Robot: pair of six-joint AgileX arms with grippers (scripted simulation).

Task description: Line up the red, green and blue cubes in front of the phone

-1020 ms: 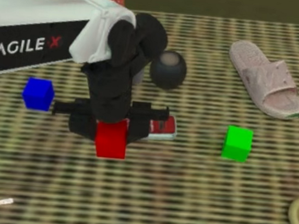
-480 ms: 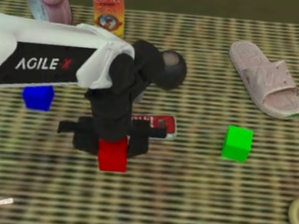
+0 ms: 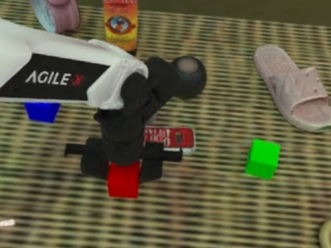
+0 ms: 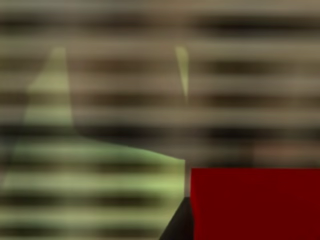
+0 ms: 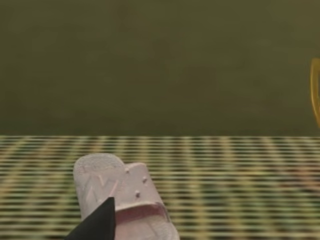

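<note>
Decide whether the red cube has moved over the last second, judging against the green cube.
Yes. The red cube, held in the left gripper, has shifted toward the near edge in the top view, while the green cube stays put.

This is a computer-rendered test setup, not a real room. The desk (image 3: 215, 221) is covered all over in a flat woven pattern of tan and green stripes, and behind its far edge there is only a plain olive backdrop. Unrelated household things lie scattered on it: a pink slipper (image 3: 295, 88), a pink alarm clock (image 3: 51, 2), an orange-labelled bottle (image 3: 119, 12) and a dark round ball (image 3: 187, 76). A white arm (image 3: 48, 73) lettered AgileX reaches in from the left.
</note>
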